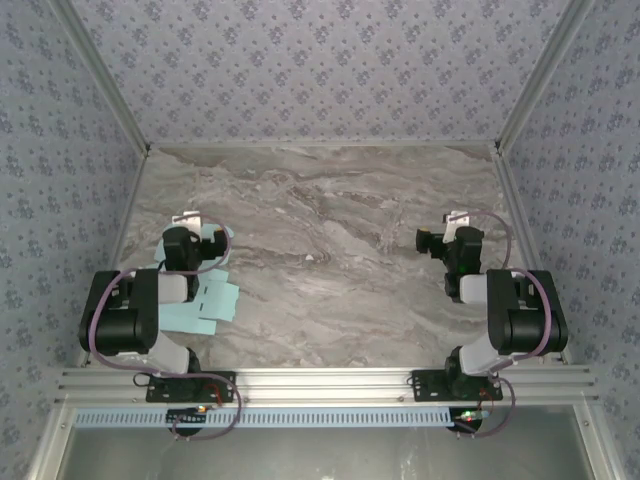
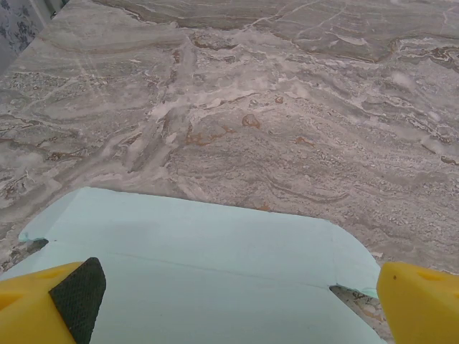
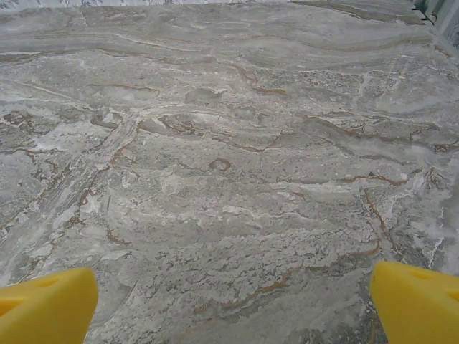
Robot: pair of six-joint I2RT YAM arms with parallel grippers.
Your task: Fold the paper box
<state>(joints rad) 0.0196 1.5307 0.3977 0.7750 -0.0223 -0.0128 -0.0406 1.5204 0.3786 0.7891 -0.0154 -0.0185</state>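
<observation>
Matt paper box (image 2: 215, 265) (thin card) on smooth marble-look table (image 2: 287, 107)

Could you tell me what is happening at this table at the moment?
Two robot arms are set to fold a mint paper box, which lies flat and seemingly unfolded on the left side of the marble table, partly under the left arm. The left tool hangs open over the sheet, gripping nothing. The right tool is open too, over bare table on the right, holding nothing.

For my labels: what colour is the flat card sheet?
The flat card sheet is light mint, clearest in left wrist view.
</observation>
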